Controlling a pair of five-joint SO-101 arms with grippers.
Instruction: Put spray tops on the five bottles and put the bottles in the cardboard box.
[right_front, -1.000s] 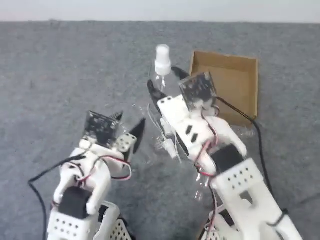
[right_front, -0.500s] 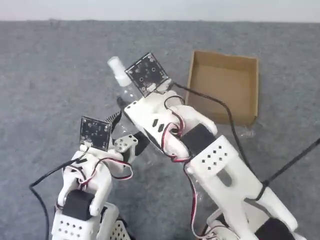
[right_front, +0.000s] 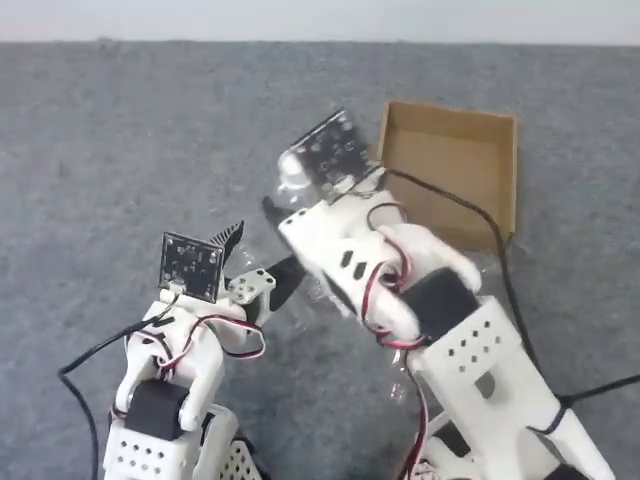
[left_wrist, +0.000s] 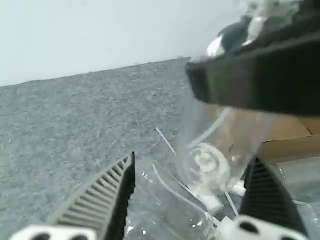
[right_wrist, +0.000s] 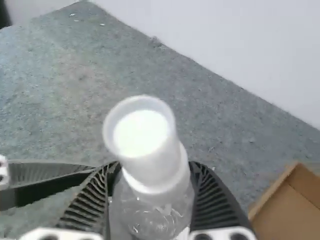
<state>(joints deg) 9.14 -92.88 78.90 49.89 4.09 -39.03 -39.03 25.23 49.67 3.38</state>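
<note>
My right gripper (right_wrist: 150, 210) is shut on a clear bottle (right_wrist: 150, 215) just below its white spray top (right_wrist: 142, 142). In the high view this bottle (right_front: 293, 172) hangs left of the cardboard box (right_front: 450, 180), held by the right gripper (right_front: 290, 197). The left gripper (right_front: 260, 252) stands open nearby, well above clear bottles (right_front: 318, 292) lying on the carpet. In the left wrist view its fingers (left_wrist: 107, 197) straddle a lying clear bottle (left_wrist: 170, 210), with the held bottle (left_wrist: 215, 145) hanging beyond under the right arm's dark finger (left_wrist: 255, 80).
The open box (right_wrist: 290, 210) has brown walls and sits at the back right on grey carpet. More clear bottles lie beside the right arm (right_front: 490, 264) and near its base (right_front: 400, 382). Cables trail from both arms. The carpet at far left is bare.
The right arm swung the capped bottle left from beside the box, then partway back right and lower. The left gripper shifted slightly and opened wider.
</note>
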